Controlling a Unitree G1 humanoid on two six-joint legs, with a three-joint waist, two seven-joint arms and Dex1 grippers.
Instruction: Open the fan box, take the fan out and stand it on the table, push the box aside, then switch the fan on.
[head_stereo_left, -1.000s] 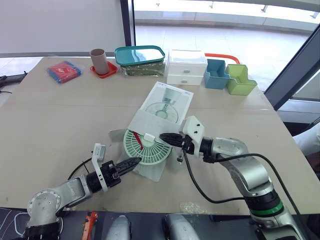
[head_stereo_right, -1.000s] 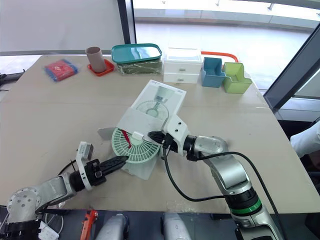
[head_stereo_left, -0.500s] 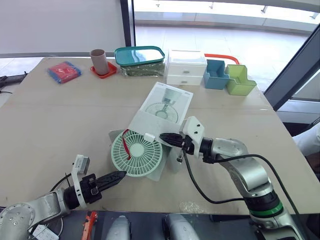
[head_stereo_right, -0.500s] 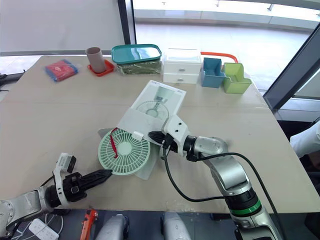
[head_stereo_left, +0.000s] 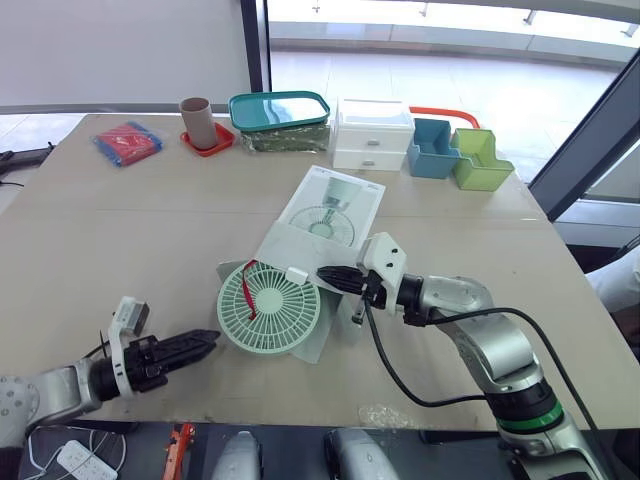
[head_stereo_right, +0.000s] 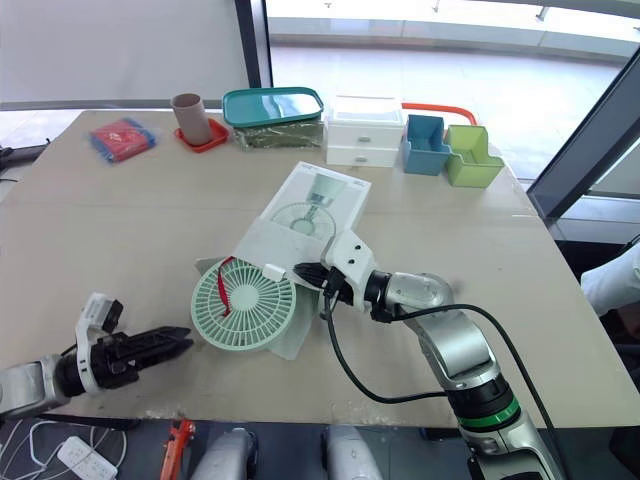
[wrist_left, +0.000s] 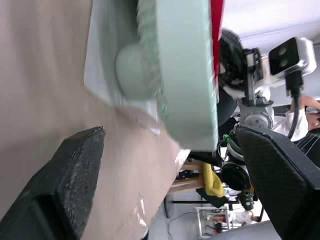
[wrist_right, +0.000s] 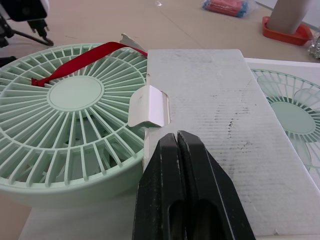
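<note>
The tabletop carries the white fan box lying flat near its middle, the open end pointing toward 7 o'clock. The pale green fan lies face up at that open end, mostly out, its far edge tucked under the box flap.

The fan looks like light, stiff plastic. Its thin grille ribs are probably the weak part, and the smooth round rim could slip between narrow fingers. The thick outer rim seems the safest place to take hold, with the red strap as a softer alternative for lifting. The cardboard box is likely light too and may slide along with the fan unless pinned.

The right claw sits at 3 o'clock of the fan, fingers pressed together, its tips over the box flap just beside the small white tab. The left claw hovers near the tabletop at 8 o'clock of the fan, fingers spread and holding nothing, a short gap from the rim.
</note>
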